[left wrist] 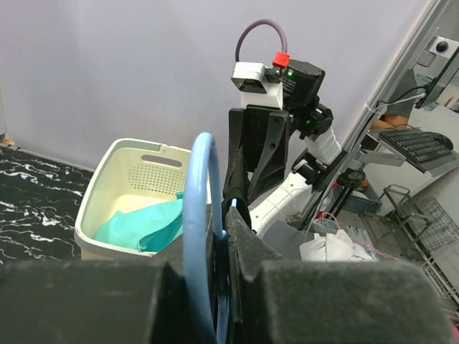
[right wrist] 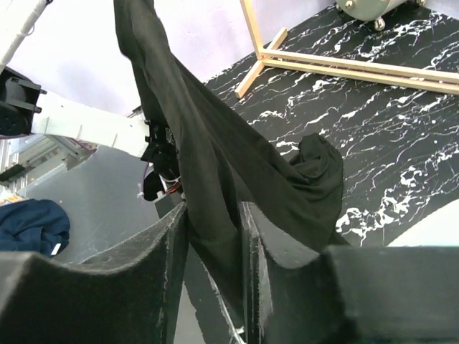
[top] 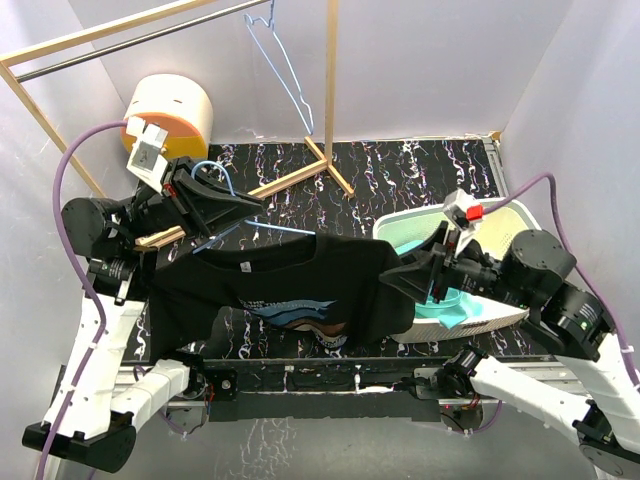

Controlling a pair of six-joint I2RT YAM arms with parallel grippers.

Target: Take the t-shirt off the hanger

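Left arm: white shell links, black joint housings, purple cable trailing back from behind the jaws.
Right arm: same white and black, with a second purple cable.
Right wrist camera: white box just behind the jaws, red plug and green light beside it.
Right gripper fingers: black, broad, rough matt faces.

Hanger mostly hidden inside t-shirt, print too creased to read, basket partly behind right arm
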